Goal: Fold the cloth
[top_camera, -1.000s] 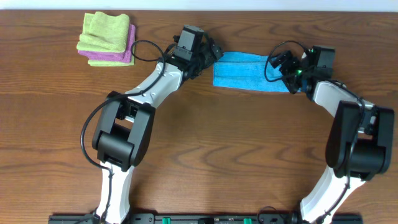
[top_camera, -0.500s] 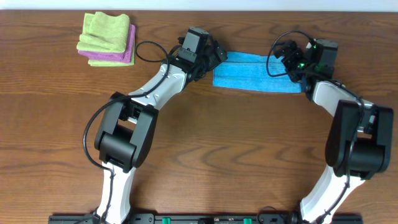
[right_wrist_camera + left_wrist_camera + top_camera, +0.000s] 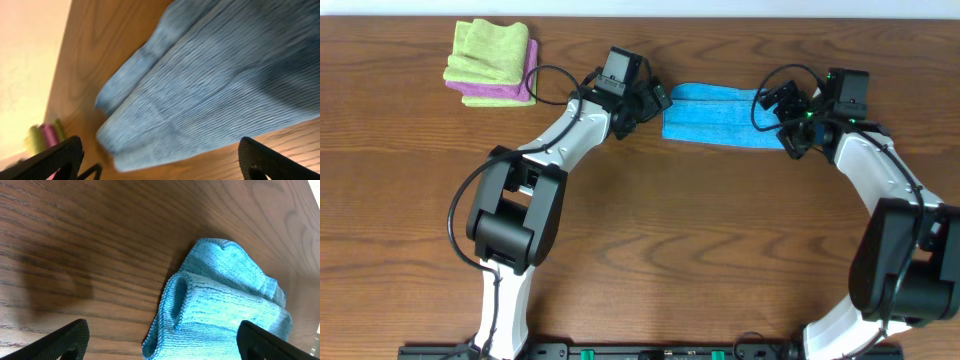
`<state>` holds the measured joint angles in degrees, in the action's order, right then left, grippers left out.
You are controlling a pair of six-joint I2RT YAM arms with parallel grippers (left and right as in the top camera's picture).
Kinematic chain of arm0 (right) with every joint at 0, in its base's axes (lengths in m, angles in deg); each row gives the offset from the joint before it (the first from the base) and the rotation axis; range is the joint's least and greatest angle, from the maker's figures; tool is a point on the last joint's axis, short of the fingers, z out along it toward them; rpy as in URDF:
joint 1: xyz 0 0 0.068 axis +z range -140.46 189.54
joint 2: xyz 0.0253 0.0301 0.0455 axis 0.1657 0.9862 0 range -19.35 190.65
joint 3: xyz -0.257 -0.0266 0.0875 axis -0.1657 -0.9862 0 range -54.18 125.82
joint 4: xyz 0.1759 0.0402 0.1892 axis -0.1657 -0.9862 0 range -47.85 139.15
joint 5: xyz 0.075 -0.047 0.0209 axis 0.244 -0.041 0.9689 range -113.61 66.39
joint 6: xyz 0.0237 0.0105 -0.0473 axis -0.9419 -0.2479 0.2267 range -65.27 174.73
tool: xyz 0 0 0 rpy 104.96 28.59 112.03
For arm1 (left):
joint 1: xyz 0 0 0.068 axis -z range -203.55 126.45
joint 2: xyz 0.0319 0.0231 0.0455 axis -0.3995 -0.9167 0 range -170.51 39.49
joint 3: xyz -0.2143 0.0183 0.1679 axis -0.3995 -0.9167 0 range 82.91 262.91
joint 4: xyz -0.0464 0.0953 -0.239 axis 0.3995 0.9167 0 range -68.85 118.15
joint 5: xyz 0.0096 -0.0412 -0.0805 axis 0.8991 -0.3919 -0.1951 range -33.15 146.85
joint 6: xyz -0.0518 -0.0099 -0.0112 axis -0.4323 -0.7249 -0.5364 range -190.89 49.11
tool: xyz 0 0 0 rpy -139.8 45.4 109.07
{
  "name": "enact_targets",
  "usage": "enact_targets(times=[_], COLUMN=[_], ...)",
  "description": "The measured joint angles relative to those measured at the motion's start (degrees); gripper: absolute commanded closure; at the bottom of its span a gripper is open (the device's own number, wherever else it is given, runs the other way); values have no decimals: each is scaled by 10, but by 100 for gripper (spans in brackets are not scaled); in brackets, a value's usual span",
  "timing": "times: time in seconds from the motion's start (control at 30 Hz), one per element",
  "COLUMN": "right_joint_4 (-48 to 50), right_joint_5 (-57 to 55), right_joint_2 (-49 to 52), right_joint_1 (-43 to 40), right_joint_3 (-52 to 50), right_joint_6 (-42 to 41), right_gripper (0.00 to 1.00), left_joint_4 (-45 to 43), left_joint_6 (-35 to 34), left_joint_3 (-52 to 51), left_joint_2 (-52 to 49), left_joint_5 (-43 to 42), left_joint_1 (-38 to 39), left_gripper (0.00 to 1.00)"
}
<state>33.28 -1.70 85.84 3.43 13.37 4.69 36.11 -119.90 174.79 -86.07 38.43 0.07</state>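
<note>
The cloth (image 3: pixel 720 115) lies flat on the table (image 3: pixel 700 240), folded into a long blue strip. It is near the far edge of the table, and it runs from one arm to the other. Its long edges are mostly straight, and the near one slants a little. Up close, the left end (image 3: pixel 220 305) is bumpy. The layers there curl over into a soft loop and do not line up well. The right end (image 3: pixel 210 85) looks blurry, but you can see layers there too, one poking out past the other.

In front of the cloth, the wood between the two arms is bare. So is the strip of wood behind the cloth.

The left arm reaches up and to the right. The left gripper (image 3: pixel 657 98) is just beside the left end of the cloth. Its jaws are spread wide, and its fingers (image 3: pixel 70 335) pinch nothing.

The right arm bends in from the right side. The right gripper (image 3: pixel 782 120) is over the right end of the cloth. Its jaws are spread wide too, and its fingers (image 3: pixel 270 157) hold nothing.

Well away, in the far left corner, a green cloth (image 3: pixel 490 48) sits on top of a purple cloth (image 3: pixel 515 92).
</note>
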Motion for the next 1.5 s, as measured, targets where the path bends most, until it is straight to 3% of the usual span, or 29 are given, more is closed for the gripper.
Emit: enact_targets(times=[0.4, 0.57, 1.5], right_joint_4=[41, 102, 242], right_joint_5=[-94, -100, -164], right_joint_2=[71, 89, 92], right_joint_1=[10, 11, 26], right_joint_3=[0, 1, 0], right_joint_6=[11, 11, 38], right_gripper=[1, 1, 1], left_joint_4=[0, -2, -4], left_joint_6=[12, 13, 12], left_joint_3=[0, 0, 0], left_joint_2=[0, 0, 0], left_joint_5=[-7, -7, -8], left_joint_1=[0, 0, 0], left_gripper=[4, 5, 4])
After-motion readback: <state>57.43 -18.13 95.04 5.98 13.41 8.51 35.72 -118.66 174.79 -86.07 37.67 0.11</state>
